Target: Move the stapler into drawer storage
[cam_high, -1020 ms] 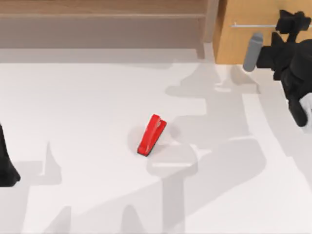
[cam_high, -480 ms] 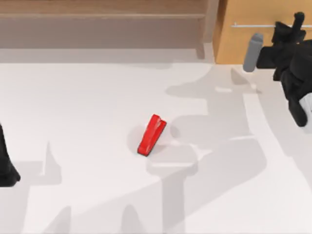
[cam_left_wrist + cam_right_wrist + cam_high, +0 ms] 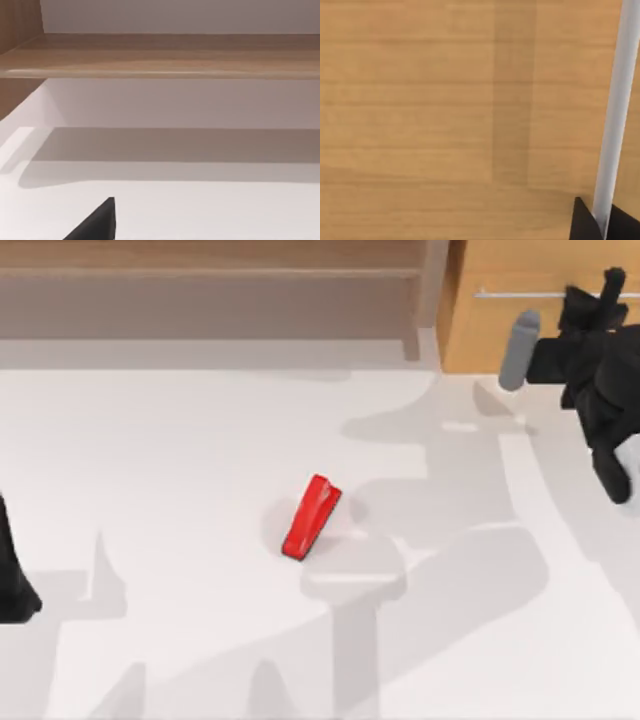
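Observation:
The red stapler (image 3: 311, 517) lies flat on the white table near its middle, apart from both arms. The tan drawer (image 3: 490, 330) stands closed at the back right, with a thin silver handle (image 3: 520, 293) across its front. My right gripper (image 3: 607, 285) is at the right end of that handle. In the right wrist view the handle (image 3: 615, 110) runs between two dark fingertips (image 3: 582, 224) that press close on either side of it. My left gripper (image 3: 17, 595) is parked at the table's left edge, far from the stapler.
A long brown open shelf (image 3: 200, 290) runs along the back left, ending at a post beside the drawer. A grey cylinder (image 3: 518, 348) sticks out from the right arm in front of the drawer. White table (image 3: 150, 460) surrounds the stapler.
The right gripper moved up to the drawer handle a second ago and has since held almost still there. The stapler and the left arm have not moved.

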`<state>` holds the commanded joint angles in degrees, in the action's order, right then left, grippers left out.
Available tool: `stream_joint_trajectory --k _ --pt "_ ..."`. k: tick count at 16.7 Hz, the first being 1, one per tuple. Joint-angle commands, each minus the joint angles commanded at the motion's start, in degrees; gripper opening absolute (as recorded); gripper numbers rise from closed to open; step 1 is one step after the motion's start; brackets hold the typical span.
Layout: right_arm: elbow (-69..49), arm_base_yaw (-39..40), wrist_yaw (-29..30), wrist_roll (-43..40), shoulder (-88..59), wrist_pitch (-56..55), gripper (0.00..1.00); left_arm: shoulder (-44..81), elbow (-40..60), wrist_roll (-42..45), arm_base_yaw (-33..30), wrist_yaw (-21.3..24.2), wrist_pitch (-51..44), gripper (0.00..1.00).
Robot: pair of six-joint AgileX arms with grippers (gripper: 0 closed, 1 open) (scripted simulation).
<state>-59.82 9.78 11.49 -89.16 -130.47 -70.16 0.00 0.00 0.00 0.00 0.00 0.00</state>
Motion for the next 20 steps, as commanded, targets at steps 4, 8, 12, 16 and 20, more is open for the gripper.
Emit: stream_joint_trajectory --k 4,8,12,16,20 --pt "7.1 1.1 0.5 0.0 2.7 -3.4 0.0 0.0 0.0 0.0 0.0 0.0 0.0 1.0" --pt "14.3 1.7 1.7 0.1 6.0 -7.9 0.0 0.0 0.0 0.0 0.0 0.0 0.0 1.0" --pt "15.5 1.8 2.0 0.1 6.8 -8.8 0.0 0.0 0.0 0.0 0.0 0.0 0.0 1.0" --pt "17.6 2.4 2.5 0.2 7.8 -10.6 0.0 0.0 0.0 0.0 0.0 0.0 0.0 1.0" --pt "25.7 3.5 3.5 0.1 10.0 -14.3 0.0 0.0 0.0 0.0 0.0 0.0 0.0 1.0"
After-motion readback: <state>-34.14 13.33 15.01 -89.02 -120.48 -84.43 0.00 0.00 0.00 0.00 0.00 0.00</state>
